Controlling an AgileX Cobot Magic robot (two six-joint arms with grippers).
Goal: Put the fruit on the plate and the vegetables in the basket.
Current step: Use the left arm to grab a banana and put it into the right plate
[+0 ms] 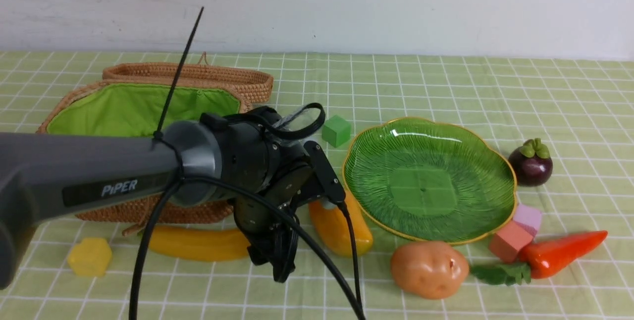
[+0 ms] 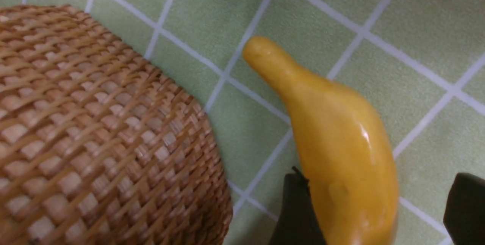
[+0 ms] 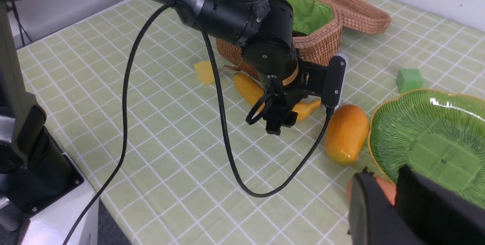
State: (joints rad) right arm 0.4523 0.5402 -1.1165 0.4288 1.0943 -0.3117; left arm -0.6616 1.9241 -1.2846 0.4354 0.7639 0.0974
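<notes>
The yellow banana [image 1: 198,243] lies in front of the basket [image 1: 124,107], which is open with its lid folded back. My left gripper [image 1: 277,265] points down over the banana's right end. In the left wrist view it [image 2: 379,214] is open around the banana [image 2: 333,142]: one finger touches it, the other stands apart. The mango [image 1: 342,226] lies beside the empty green plate [image 1: 426,176]. The mangosteen [image 1: 531,164], potato [image 1: 429,268] and carrot [image 1: 559,253] lie around the plate. My right gripper [image 3: 394,199] is partly open and empty, held high. No eggplant shows.
A green block [image 1: 336,130] sits between basket and plate. A yellow block [image 1: 90,256] lies at the front left. Two pink blocks [image 1: 517,231] sit between the plate and the carrot. The left arm's cable [image 1: 317,260] hangs by the mango.
</notes>
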